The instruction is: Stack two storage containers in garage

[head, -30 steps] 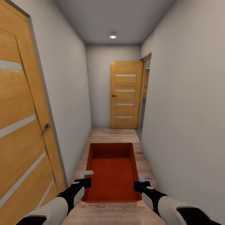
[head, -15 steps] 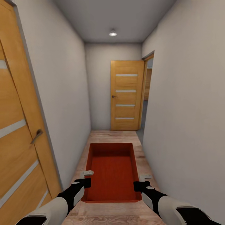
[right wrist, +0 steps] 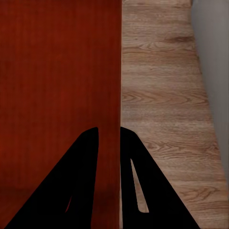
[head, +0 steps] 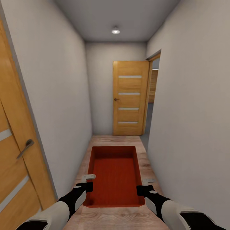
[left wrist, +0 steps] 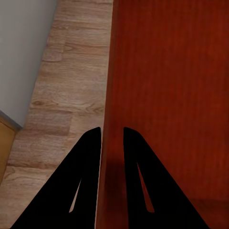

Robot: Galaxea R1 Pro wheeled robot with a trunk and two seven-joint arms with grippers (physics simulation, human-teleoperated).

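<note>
In a narrow white-walled corridor, an orange-red storage container (head: 115,174) rides between both arms above the wood plank floor (head: 115,139). The left gripper (head: 88,181) pinches the bin's left wall and the right gripper (head: 145,185) its right wall. The wrist views show what the head view cannot: each wall sits between two dark fingers (left wrist: 90,157), one inside and one outside. Ahead stands a wooden door (head: 130,97) beside an open doorway (head: 152,95); another door (head: 16,153) crowds the left.
</note>
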